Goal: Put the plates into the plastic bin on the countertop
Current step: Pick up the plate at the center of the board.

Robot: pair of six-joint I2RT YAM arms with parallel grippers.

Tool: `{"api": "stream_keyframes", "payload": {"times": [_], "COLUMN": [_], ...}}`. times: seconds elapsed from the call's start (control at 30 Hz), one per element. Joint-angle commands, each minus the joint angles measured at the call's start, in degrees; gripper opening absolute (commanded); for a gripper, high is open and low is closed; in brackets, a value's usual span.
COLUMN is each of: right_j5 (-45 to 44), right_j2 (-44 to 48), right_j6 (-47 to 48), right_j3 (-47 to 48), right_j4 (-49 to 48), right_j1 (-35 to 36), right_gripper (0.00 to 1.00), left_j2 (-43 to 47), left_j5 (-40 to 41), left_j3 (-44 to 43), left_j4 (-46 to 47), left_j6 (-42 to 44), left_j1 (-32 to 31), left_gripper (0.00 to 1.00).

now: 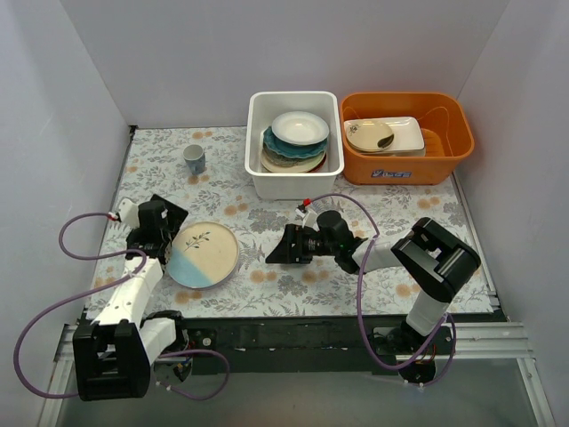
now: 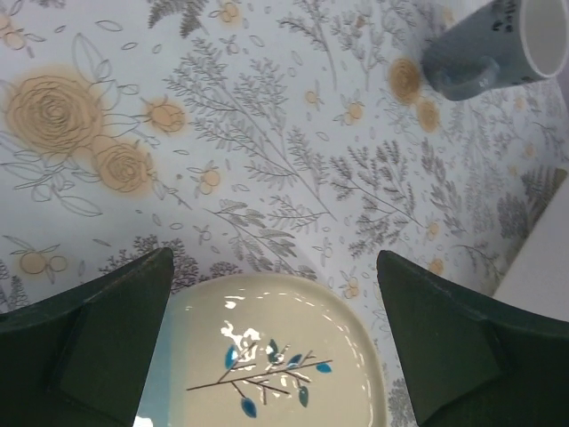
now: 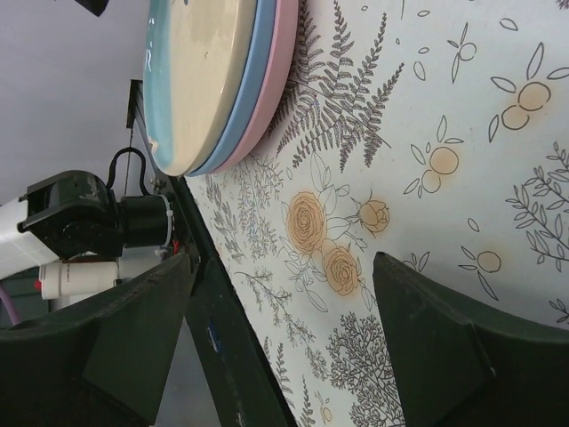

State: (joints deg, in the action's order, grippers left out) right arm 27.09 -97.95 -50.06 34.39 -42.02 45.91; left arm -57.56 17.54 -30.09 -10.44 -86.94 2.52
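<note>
Plates (image 1: 204, 254) on countertop (image 1: 267, 209), mug (image 1: 194, 158) beyond

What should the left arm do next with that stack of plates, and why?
Probably ease the left gripper down onto the rim of the sprig plate and close: its open jaws frame that edge, and the stack lies outside the white bin.

Lab test booth: white walls (image 1: 222, 53), printed countertop (image 1: 258, 220)
</note>
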Motion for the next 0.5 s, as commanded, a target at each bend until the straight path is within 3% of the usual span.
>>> {"api": "stream_keyframes", "payload": {"times": [0.0, 0.23, 0.47], "right_j5": [-0.9, -1.2, -2.0], "right_j2": [0.7, 2.1, 2.7], "right_j6": [-0.1, 0.2, 0.8], "right_j3": [0.7, -0.3, -0.5], "right_j4": [-2.9, -2.2, -1.4], "right_j1": [0.1, 0.2, 0.1], "right_gripper": [0.9, 0.89, 0.9], "left_j2": [-1.1, -5.6, -5.5], "left_j5": [5.9, 1.3, -12.8], "left_j3": [3.3, 6.0, 10.8], "left_j4": [1.0, 3.1, 9.4], "left_j6": [-1.4, -0.6, -0.8], "left_j1": [1.9, 2.0, 2.0], "left_gripper": [0.98, 0.98, 0.98]}}
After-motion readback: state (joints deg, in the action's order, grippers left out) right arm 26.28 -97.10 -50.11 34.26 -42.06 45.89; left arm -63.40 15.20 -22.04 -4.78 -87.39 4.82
